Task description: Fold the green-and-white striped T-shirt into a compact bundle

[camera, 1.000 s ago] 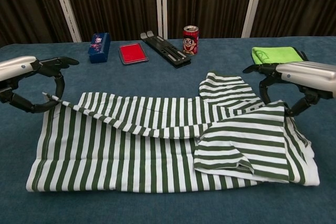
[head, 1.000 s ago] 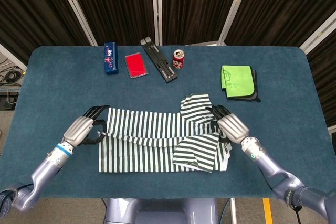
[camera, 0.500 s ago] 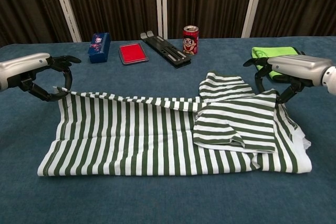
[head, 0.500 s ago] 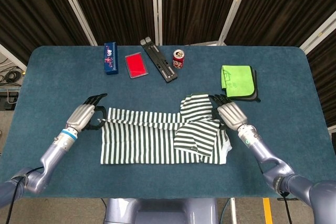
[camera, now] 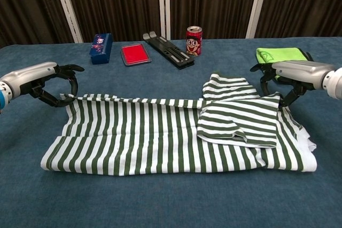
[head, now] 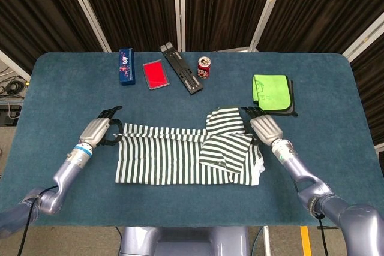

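The green-and-white striped T-shirt (head: 174, 155) lies as a wide, flat band across the near middle of the table (head: 54, 88), with a sleeve flap (head: 225, 148) folded over its right part. My left hand (head: 99, 130) pinches the shirt's far left corner just above the cloth. My right hand (head: 262, 128) grips the far right edge beside the folded sleeve. In the chest view the shirt (camera: 149, 132) stretches between the left hand (camera: 51, 78) and the right hand (camera: 291, 74), both low over the table.
Along the far side stand a blue box (head: 125, 66), a red flat case (head: 155, 74), a black folding stand (head: 181, 68) and a red can (head: 204, 67). A folded green cloth (head: 272, 93) lies just beyond my right hand.
Both hands carried the shirt's raised edge away from me and lowered it. The loose upper layer now lies flat, so the shirt is a narrower band.
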Controlling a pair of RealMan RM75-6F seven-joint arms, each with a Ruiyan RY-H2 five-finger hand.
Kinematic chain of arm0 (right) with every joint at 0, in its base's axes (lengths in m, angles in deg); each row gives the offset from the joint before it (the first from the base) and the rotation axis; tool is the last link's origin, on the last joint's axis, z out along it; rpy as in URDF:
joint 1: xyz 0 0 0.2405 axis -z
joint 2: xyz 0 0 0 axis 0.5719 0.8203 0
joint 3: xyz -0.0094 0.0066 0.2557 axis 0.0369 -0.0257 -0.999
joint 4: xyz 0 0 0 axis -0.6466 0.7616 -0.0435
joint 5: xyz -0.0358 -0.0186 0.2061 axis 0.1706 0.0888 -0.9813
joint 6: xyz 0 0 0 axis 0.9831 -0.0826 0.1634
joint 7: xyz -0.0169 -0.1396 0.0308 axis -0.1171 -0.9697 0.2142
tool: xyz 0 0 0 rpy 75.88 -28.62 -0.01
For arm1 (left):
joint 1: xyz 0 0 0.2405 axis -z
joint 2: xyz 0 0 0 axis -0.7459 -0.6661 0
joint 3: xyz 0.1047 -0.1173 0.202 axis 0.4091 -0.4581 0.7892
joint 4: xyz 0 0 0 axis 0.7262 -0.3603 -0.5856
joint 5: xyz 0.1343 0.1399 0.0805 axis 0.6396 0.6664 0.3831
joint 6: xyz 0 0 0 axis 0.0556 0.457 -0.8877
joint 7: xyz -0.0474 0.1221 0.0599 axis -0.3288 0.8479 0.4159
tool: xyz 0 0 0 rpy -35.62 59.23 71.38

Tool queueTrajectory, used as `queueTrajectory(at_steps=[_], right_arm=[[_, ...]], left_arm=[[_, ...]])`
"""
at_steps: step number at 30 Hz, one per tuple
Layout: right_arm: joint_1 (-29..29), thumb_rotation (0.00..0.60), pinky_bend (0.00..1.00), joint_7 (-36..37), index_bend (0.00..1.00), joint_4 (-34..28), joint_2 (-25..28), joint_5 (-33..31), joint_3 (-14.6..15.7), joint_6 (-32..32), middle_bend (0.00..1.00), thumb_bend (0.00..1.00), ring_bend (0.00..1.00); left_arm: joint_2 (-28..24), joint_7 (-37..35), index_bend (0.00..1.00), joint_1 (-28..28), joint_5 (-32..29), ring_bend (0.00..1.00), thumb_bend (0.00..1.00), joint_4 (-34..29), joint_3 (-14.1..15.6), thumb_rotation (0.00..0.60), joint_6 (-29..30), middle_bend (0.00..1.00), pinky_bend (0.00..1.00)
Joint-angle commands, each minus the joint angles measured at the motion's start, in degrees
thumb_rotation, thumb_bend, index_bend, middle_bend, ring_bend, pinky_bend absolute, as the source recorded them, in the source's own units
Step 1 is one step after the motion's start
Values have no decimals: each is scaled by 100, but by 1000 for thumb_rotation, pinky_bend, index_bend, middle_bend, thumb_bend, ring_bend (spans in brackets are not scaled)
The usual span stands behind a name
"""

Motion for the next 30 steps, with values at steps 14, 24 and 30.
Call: queueTrajectory(at_steps=[14,24,30], right_arm=[[-84,600,0,349,781,517,-319,67,127,7,47,440,0],[-79,600,0,262,779,690,-444,21,127,-3,47,441,0],[-100,600,0,158,779,759,-491,-64,69,59,47,442,0]], left_arm=[[208,-93,0,65,155,0,457,445,62,600,88,0,0],[-146,-70,0,-66,164,0,457,43,-82,600,610,0,0],[-405,-1,0,-114,126,0,457,-247,-159,600,764,0,0]])
